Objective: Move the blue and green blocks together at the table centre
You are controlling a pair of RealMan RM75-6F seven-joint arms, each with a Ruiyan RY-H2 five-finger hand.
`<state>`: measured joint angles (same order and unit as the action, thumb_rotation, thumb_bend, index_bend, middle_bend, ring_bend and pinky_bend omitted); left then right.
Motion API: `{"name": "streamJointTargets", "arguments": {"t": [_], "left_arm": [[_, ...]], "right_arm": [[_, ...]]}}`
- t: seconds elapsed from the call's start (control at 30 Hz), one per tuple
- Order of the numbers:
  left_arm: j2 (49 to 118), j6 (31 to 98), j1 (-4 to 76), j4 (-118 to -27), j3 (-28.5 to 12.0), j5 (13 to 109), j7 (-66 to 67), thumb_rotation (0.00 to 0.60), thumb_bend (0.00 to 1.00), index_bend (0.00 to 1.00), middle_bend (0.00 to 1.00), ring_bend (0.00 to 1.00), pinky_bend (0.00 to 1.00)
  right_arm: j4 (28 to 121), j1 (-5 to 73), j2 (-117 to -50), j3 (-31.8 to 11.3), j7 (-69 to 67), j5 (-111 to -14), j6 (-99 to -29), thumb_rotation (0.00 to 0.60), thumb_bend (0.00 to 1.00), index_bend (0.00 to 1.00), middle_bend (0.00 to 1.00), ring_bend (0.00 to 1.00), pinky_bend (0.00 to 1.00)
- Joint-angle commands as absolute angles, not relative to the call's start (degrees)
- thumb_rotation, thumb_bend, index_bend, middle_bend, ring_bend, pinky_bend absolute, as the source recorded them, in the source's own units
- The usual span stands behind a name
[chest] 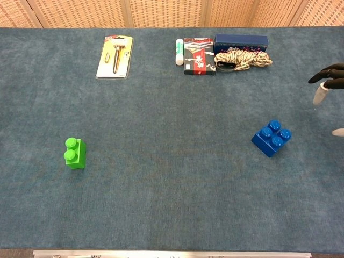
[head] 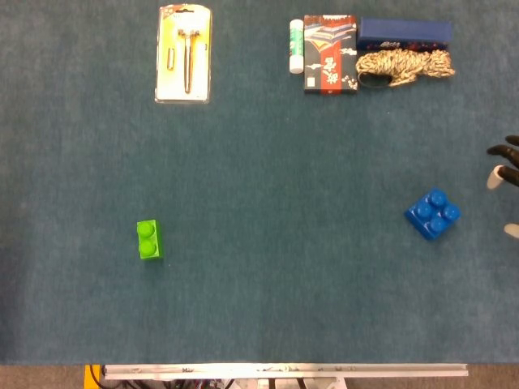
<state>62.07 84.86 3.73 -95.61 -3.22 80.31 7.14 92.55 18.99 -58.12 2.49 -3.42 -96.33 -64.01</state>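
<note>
The green block (head: 149, 240) sits at the left of the surface (head: 268, 162), the blue block (head: 433, 214) far across at the right. Only fingertips of the right robot hand (chest: 329, 80) show at the right edge, fingers apart, holding nothing. The chest view adds a wooden lattice wall (chest: 161, 12).

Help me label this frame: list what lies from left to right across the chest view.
Green two-stud plastic block → carded tool pack → white glue stick → red-black patterned box → blue four-stud plastic block → right hand.
</note>
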Motion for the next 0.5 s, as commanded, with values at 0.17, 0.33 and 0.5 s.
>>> {"name": "streamJointTargets", "arguments": {"t": [0.17, 0.33, 0.5], "left_arm": [[61.9, 84.9, 3.7, -95.8, -3.2, 80.4, 6.8, 0.6, 0.0, 0.46, 0.39, 0.27, 0.45], [61.7, 84.9, 3.6, -95.7, -3.4, 80.2, 6.3, 0.6, 0.0, 0.46, 0.39, 0.27, 0.45], [61.5, 85.0, 3.5, -95.8, -3.6, 80.0, 5.8, 0.6, 0.0, 0.46, 0.39, 0.28, 0.45]], "right_arm": [[94.2, 22.4, -58.3, 2.4, 2.1, -93.5, -57.7, 0.6, 0.04, 0.29, 0.13, 0.04, 0.09], [94.1, 24.3, -60.1, 1.8, 5.0, -91.4, -54.3, 0.6, 0.04, 0.28, 0.13, 0.03, 0.08], [93.2, 26.0, -62.3, 1.4, 7.6, -89.7, -51.7, 0.6, 0.04, 0.28, 0.12, 0.03, 0.08]]}}
